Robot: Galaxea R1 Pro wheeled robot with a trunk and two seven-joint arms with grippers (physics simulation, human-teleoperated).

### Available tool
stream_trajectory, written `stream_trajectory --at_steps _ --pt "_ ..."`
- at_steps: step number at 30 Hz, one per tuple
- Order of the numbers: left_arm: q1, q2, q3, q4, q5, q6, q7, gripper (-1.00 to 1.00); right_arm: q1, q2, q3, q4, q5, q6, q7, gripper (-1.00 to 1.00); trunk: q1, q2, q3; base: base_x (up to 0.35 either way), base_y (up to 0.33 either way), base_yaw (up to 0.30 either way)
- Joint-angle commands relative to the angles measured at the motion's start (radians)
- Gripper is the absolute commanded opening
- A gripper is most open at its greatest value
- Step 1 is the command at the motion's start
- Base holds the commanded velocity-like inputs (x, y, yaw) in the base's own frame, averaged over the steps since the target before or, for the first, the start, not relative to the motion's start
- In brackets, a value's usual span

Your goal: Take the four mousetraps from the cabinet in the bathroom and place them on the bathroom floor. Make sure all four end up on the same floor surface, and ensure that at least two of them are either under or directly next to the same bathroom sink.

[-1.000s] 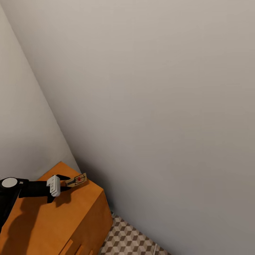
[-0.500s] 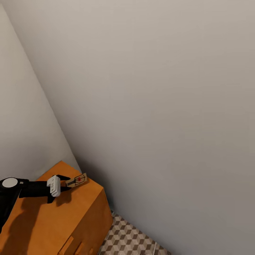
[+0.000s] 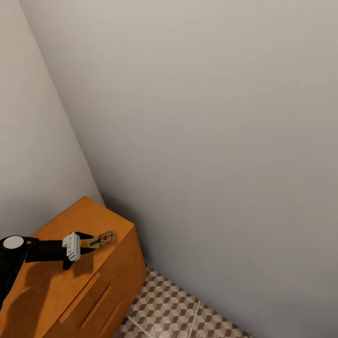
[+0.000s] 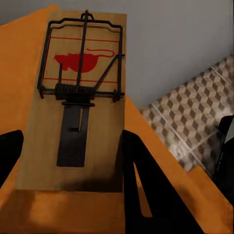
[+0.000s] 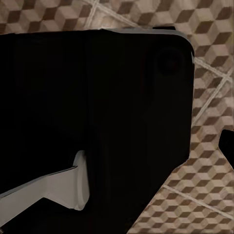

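A mousetrap (image 3: 102, 239), a small wooden board with a dark wire spring and a red mouse print, is held just above the right end of the orange-brown cabinet (image 3: 56, 286). My left gripper (image 3: 87, 243) is shut on its near end. In the left wrist view the mousetrap (image 4: 73, 97) lies between the two dark fingers (image 4: 141, 185), with the cabinet (image 4: 14, 63) top beneath it. The cube-patterned bathroom floor (image 3: 178, 310) lies below to the right. The right wrist view looks down at the bathroom floor (image 5: 209, 97); a dark finger edge (image 5: 228, 144) shows at the frame's side.
Two plain grey walls (image 3: 211, 141) meet in a corner behind the cabinet. Slim bar handles (image 3: 80, 291) line the drawer fronts. A large black part of the robot (image 5: 92, 112) covers most of the right wrist view.
The whole head view has shifted: more of the cabinet top, its drawer fronts and the floor show. The left gripper and the trap keep their place in the picture, so they moved with the robot.
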Motion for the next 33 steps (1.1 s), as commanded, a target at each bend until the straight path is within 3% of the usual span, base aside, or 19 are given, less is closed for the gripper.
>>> stream_trajectory --at_steps 1,33 --pt "-0.001 0.000 0.001 -0.001 -0.005 0.005 -0.003 -1.00 -0.001 0.000 0.007 0.001 -0.009 -0.004 -0.001 1.00 0.000 -0.002 -0.002 -0.329 -0.143 0.000" --pt "-0.001 -0.002 -0.002 0.002 -0.006 0.005 -0.003 -1.00 -0.001 0.000 0.007 0.001 -0.008 -0.004 -0.001 1.00 0.000 -0.002 -0.002 -0.252 -0.213 0.000"
